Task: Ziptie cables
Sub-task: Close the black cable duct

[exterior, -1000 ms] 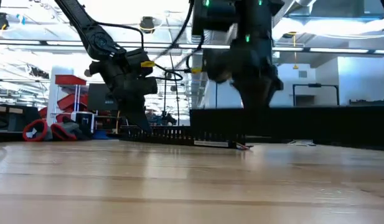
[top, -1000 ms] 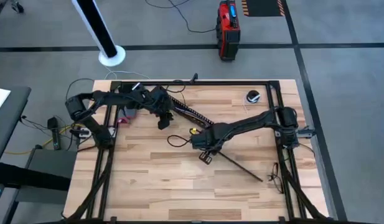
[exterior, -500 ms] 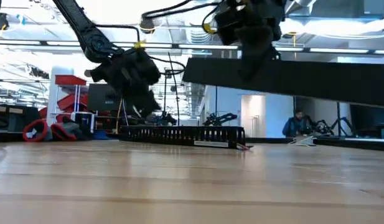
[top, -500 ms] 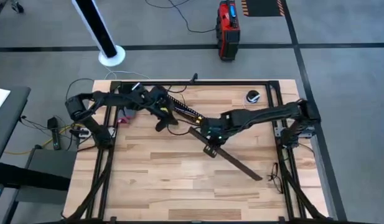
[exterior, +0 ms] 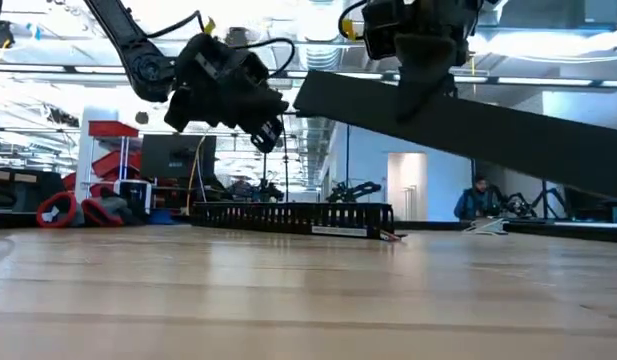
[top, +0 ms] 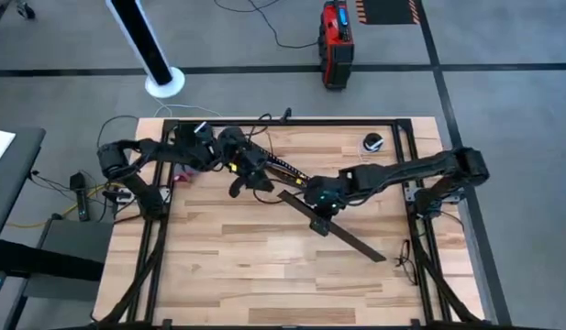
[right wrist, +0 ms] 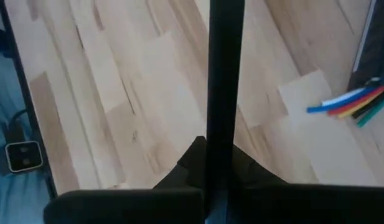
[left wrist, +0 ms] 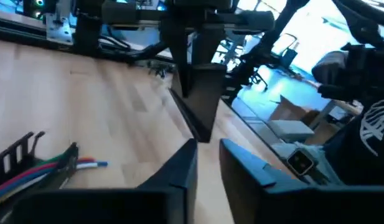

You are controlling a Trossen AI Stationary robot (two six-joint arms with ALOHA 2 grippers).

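Wooden table point(top: 227, 257) carries the cables point(left wrist: 36, 174) lying in the slotted channel point(exterior: 293, 215) near its back. Right gripper point(top: 321, 200) is clamped on a flat black strip point(top: 342, 231), lifted above the boards. Left gripper point(top: 241, 183) hovers nearby, fingers slightly parted and empty.

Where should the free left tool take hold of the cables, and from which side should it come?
Probably at the cables just behind their loose coloured tips, beyond the slotted channel. The left tool should come from above, fingers astride the bundle, since it lies flat on the table.
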